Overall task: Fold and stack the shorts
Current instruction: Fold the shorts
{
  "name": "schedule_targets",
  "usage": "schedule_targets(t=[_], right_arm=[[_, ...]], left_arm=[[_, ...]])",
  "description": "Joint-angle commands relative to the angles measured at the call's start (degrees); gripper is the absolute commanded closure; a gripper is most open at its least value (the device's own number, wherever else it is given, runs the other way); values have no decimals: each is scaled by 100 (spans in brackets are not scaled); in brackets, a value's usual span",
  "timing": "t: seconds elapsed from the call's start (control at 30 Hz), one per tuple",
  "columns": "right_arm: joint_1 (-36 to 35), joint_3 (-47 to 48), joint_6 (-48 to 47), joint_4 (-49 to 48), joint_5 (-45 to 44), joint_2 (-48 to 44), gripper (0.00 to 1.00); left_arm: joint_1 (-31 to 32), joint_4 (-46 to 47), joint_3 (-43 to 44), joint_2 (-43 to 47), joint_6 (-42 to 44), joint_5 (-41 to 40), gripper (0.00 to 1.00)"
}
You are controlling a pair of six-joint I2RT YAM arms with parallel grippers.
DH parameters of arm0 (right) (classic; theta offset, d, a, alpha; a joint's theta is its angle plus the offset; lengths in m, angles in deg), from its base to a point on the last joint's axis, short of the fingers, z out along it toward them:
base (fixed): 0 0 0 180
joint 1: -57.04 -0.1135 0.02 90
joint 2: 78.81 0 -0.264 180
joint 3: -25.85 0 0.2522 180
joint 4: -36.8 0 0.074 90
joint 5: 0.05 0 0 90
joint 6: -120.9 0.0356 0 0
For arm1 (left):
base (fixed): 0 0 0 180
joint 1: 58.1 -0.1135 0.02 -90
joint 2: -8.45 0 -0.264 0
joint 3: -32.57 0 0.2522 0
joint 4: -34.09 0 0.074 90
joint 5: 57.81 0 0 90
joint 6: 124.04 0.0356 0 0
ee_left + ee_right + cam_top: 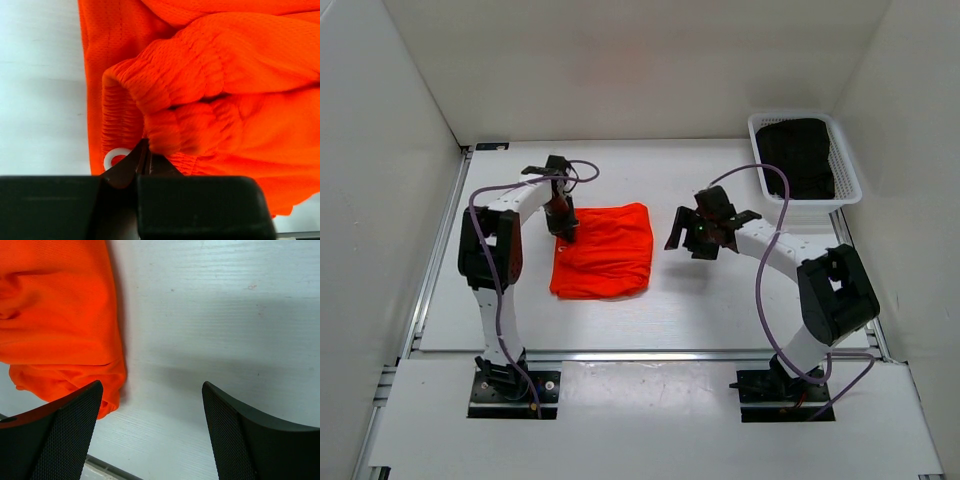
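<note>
Now in hand: judged to be the end of the folding step. The shorts (605, 250) lie as a compact, roughly square bundle, so the fold looks largely done and stacking is not yet begun.
Shorts, position: flat on the table (720, 300), left of centre, between the two arms and well apart from the basket (851, 165).
Left claw: the left gripper (142, 150) sits at the bundle's far-left corner with its jaws drawn together, tips right against the gathered waistband (165, 85) and just beside a white eyelet (107, 161). Whether a sliver of fabric is pinched between the tips cannot be told.
Right claw: the right gripper (150, 387) hangs above bare table just beside the shorts' right edge, jaws wide apart, holding nothing and touching nothing.
Fold quality: the waistband is bunched and rolled over itself at the left corner, and the right edge shows a loose lobe of cloth, so the bundle is not quite tidy.
Stack target: probably the basket at the far right, which holds a dark garment (798, 155); this is a guess from the layout.
Next move calls for: a sure hold on both sides of the bundle, the right claw coming in low under the right edge, then a level lift so the layers do not slide apart.
Risk: a one-corner grip would likely let the soft fabric unfold when raised.
</note>
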Motion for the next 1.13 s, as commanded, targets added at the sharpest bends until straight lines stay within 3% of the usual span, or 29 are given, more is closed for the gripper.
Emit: schedule_targets(t=[0.0, 0.27, 0.3, 0.4, 0.5, 0.57, 0.63, 0.73, 0.83, 1.1], right_arm=[[80, -59, -11, -62, -20, -206, 15], [19, 336, -196, -62, 199, 109, 11], [18, 423, -196, -62, 199, 110, 11], [-35, 547, -248, -9, 199, 163, 11], [-87, 617, -319, 227, 41, 163, 10], [-87, 670, -398, 551, -465, -83, 7], [-87, 670, -398, 850, -1072, -381, 3], [0, 732, -528, 1492, -2004, -829, 1], [220, 679, -644, 1730, -2349, -1453, 1], [510, 495, -539, 2513, -3704, -2447, 1]], left_arm=[[-264, -214, 220, 553, 145, -96, 90], [-617, -381, -35, 1503, 198, 239, 90], [-678, -381, -96, 1503, 198, 239, 86], [-609, -381, -158, 1355, 330, 3, 58], [-608, -433, -36, 1354, 330, -156, 48], [-756, -504, 26, 1468, 269, -156, 15], [-871, -652, 96, 1705, 268, -217, 0], [-1099, -732, 245, 2213, 215, -384, 0], [-1240, -803, 246, 2985, 163, -446, 0], [-1293, -425, -517, 4895, 14, -69, 0]])
